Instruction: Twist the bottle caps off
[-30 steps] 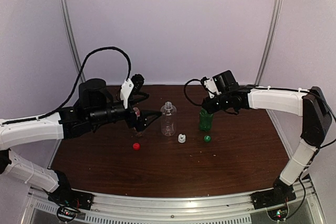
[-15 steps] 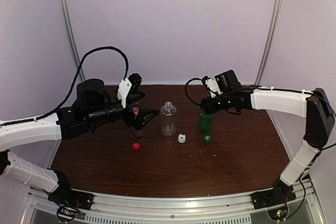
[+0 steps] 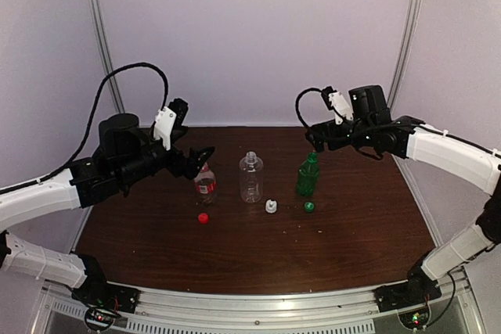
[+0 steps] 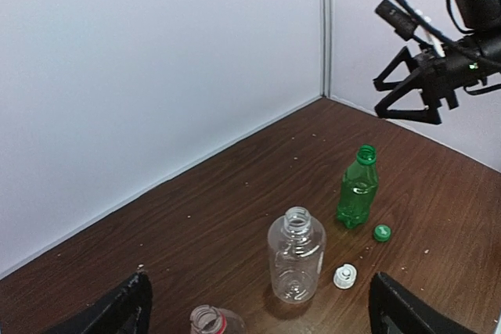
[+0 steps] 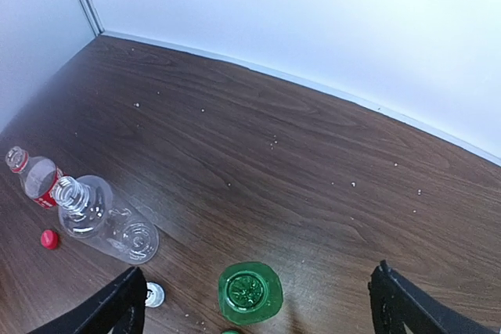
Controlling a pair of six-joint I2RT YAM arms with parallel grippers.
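Note:
Three open-necked bottles stand upright in a row: the red-label bottle (image 3: 205, 185), the clear bottle (image 3: 250, 177) and the green bottle (image 3: 308, 176). In front of them on the table lie the red cap (image 3: 203, 217), the white cap (image 3: 271, 206) and the green cap (image 3: 309, 206). My left gripper (image 3: 205, 154) hangs open just up and left of the red-label bottle (image 4: 211, 322), holding nothing. My right gripper (image 3: 315, 141) is open above and behind the green bottle (image 5: 250, 292), clear of it.
The brown table (image 3: 352, 232) is bounded by pale walls at the back and sides. A metal rail (image 3: 258, 303) runs along the near edge. In the left wrist view the right gripper (image 4: 385, 98) shows high at the far right.
My right gripper opened, let go of the green bottle and rose up and to the right. My left arm drew back to the left, away from the red-label bottle.

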